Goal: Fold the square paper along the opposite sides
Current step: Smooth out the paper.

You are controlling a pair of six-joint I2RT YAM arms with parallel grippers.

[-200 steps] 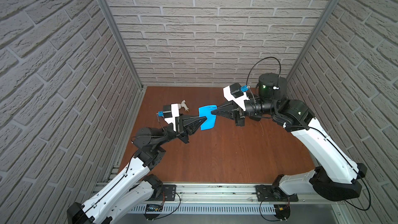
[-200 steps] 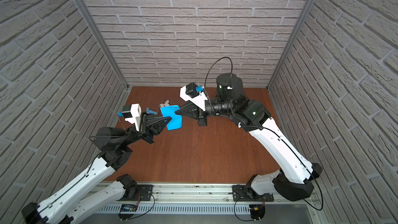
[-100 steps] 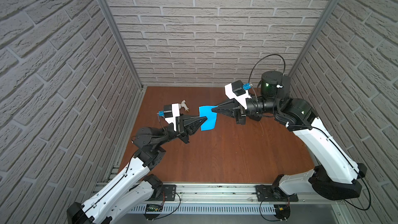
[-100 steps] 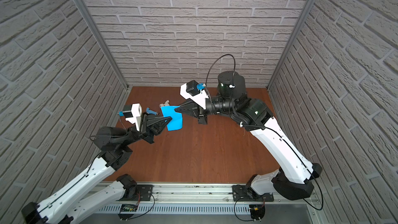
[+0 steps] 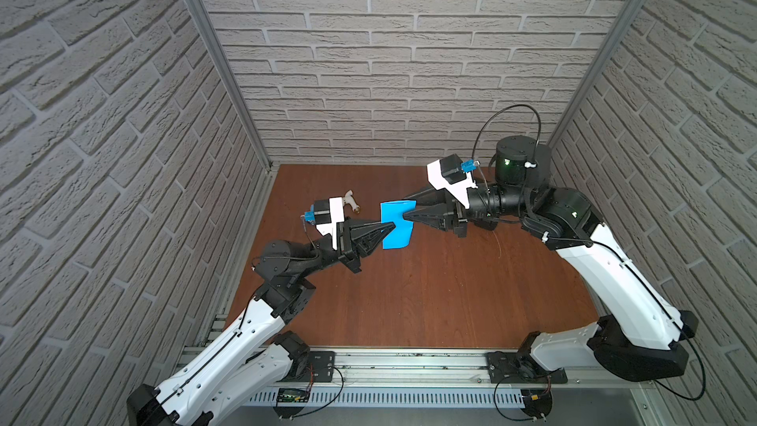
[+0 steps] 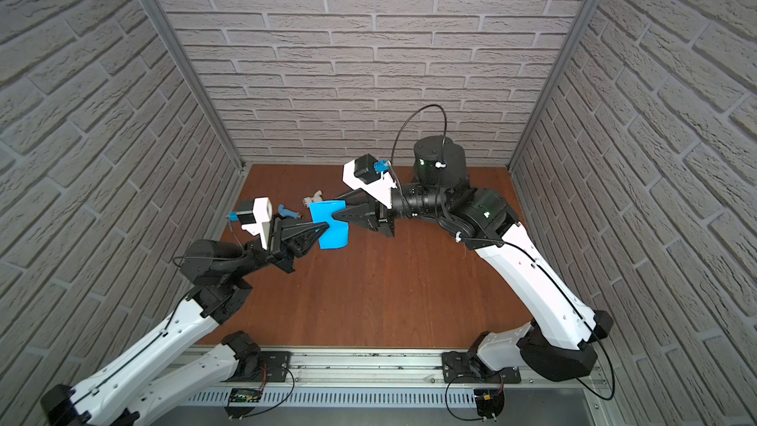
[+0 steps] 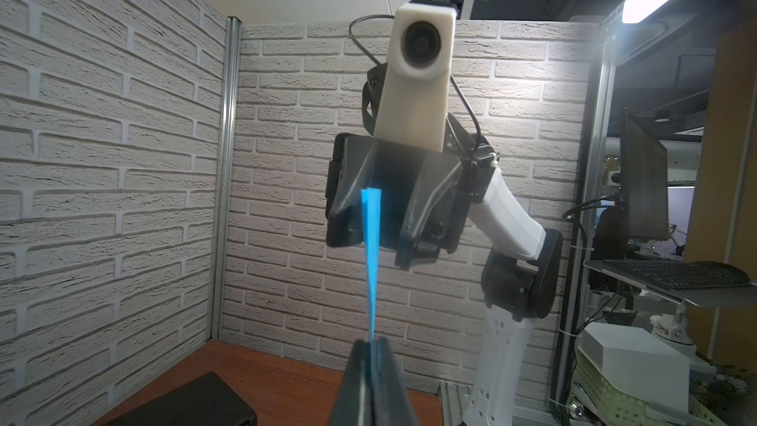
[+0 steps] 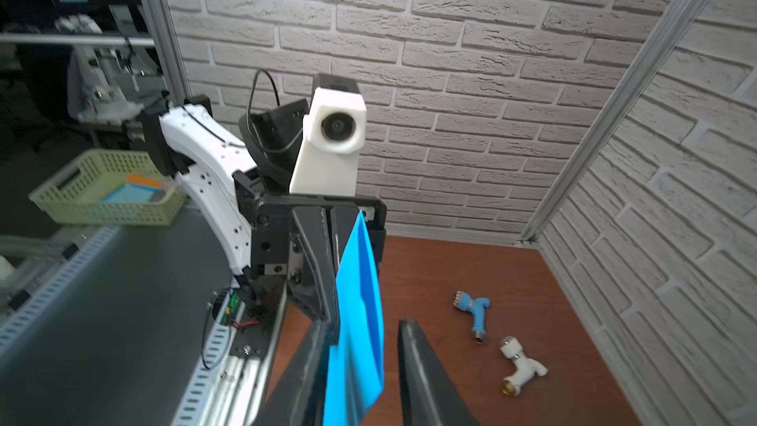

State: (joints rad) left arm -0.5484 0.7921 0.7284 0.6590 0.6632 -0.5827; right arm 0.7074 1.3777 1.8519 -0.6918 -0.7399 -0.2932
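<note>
The square paper (image 5: 395, 232) (image 6: 334, 233) is bright blue and hangs off the table between my two grippers, bent into a fold. My left gripper (image 5: 391, 225) (image 6: 325, 226) (image 7: 372, 344) is shut on the paper's edge, and in the left wrist view the paper (image 7: 372, 260) shows edge-on. My right gripper (image 5: 404, 207) (image 6: 334, 209) (image 8: 364, 327) faces it from the other side with its jaws apart. In the right wrist view the paper (image 8: 360, 288) lies against one finger, with a gap to the other finger (image 8: 413, 346).
A blue toy tap (image 8: 475, 313) (image 6: 288, 211) and a white one (image 8: 518, 366) (image 5: 352, 200) lie on the brown table near the back left. A black case (image 7: 184, 403) sits on the table. A green basket (image 8: 102, 194) stands outside the cell.
My right gripper's jaws have come apart from their shut grip on the paper. My left gripper has stayed shut on the paper and has hardly moved.
</note>
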